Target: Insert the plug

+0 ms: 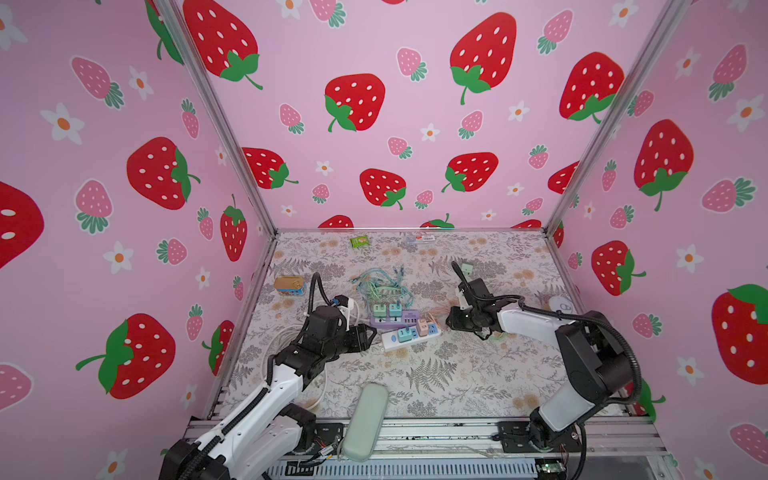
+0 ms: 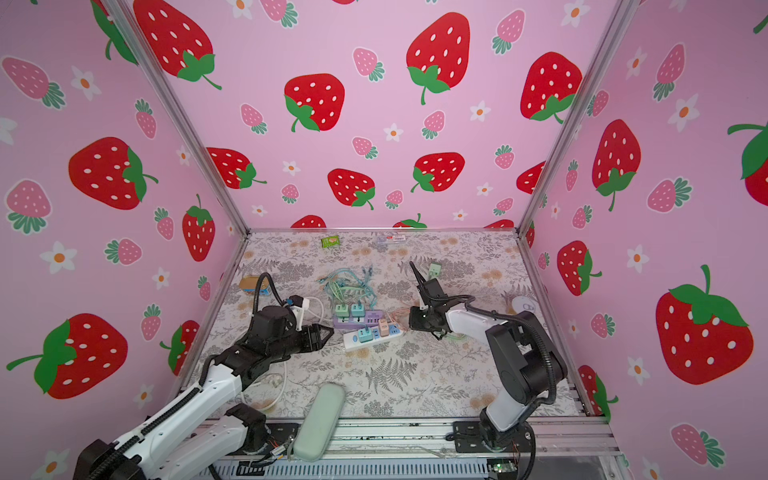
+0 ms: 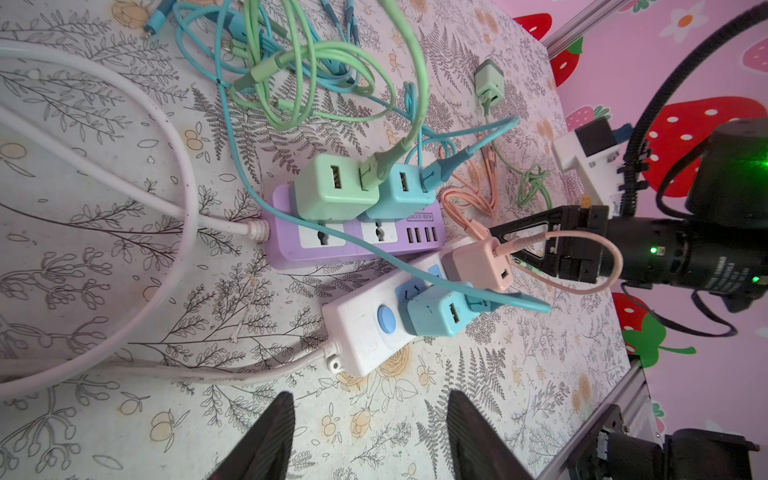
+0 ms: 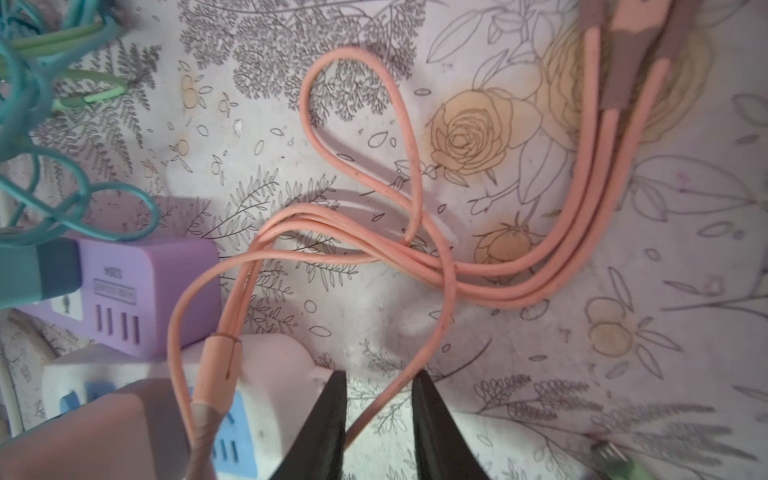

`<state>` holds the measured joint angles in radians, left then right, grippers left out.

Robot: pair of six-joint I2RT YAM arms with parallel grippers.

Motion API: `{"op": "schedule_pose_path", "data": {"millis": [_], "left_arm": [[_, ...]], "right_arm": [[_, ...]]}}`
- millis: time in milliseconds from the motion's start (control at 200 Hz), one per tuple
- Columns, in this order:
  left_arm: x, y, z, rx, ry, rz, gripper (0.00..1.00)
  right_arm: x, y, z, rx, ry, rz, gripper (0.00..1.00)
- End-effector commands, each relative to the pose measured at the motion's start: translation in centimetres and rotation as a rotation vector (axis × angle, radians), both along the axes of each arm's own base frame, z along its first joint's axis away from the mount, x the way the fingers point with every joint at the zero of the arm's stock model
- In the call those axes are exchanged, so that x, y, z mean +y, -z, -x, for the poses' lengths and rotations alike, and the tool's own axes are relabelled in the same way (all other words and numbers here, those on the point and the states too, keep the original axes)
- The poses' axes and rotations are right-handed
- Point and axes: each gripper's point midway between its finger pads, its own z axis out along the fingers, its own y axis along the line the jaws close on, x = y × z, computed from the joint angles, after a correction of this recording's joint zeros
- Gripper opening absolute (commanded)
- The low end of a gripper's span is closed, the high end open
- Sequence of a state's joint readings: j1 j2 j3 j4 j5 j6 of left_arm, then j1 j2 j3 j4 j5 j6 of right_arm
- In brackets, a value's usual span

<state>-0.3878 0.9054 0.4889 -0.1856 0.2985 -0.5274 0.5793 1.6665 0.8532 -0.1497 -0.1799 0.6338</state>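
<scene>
A white power strip [image 3: 357, 332] lies beside a purple one [image 3: 332, 249] mid-table. On the white strip stand a blue adapter [image 3: 436, 316] and a pink adapter [image 3: 473, 262]. A pink cable's plug [image 4: 216, 370] meets the pink adapter's face and looks seated in its port. My right gripper [image 4: 380, 376] hovers just behind that plug, its jaws a narrow gap apart. The pink cable [image 4: 415, 257] crosses slantwise between them, thinner than the gap. In both top views the right gripper [image 1: 448, 322] sits at the strip's right end. My left gripper [image 3: 370, 397] stands open and holds nothing, just short of the white strip's switch end.
Green and blue adapters with cables fill the purple strip [image 1: 399, 318], in front of a cable tangle [image 1: 382, 286]. A loose green adapter [image 1: 466, 268] lies beyond my right gripper. A tin [image 1: 289, 286] sits at the left. A grey-green case [image 1: 365, 419] lies on the front edge. Thick white cords [image 3: 124, 208] loop on the left.
</scene>
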Motion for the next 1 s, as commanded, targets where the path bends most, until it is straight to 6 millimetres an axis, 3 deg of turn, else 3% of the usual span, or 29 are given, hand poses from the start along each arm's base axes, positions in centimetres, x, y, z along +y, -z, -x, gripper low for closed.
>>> {"op": "schedule_pose_path", "data": {"millis": [0, 35, 135, 440, 680, 865, 995], "left_arm": [[0.0, -1.4, -0.6, -0.024, -0.008, 0.008, 0.61], [0.0, -1.4, -0.6, -0.024, -0.009, 0.007, 0.61], [0.1, -1.4, -0.6, -0.023, -0.011, 0.004, 0.61], [0.3, -1.5, -0.4, -0.022, -0.018, 0.007, 0.61], [0.5, -1.2, -0.1, -0.023, -0.027, 0.005, 0.61], [0.6, -0.8, -0.1, -0.014, -0.030, 0.006, 0.61], [0.5, -0.6, -0.2, -0.008, -0.028, 0.006, 0.61]], "right_arm": [[0.6, -0.1, -1.1, -0.010, 0.005, -0.020, 0.19], [0.8, -0.2, -1.5, -0.019, 0.002, -0.022, 0.13], [1.4, -1.0, -2.6, -0.055, -0.011, -0.027, 0.07], [3.4, -4.4, -7.3, -0.201, -0.059, -0.018, 0.04], [4.4, -4.4, -10.9, -0.283, -0.100, 0.052, 0.02], [4.0, -4.9, -12.1, -0.313, -0.141, 0.140, 0.13], [3.1, -7.4, -11.8, -0.350, -0.158, 0.189, 0.42]]}}
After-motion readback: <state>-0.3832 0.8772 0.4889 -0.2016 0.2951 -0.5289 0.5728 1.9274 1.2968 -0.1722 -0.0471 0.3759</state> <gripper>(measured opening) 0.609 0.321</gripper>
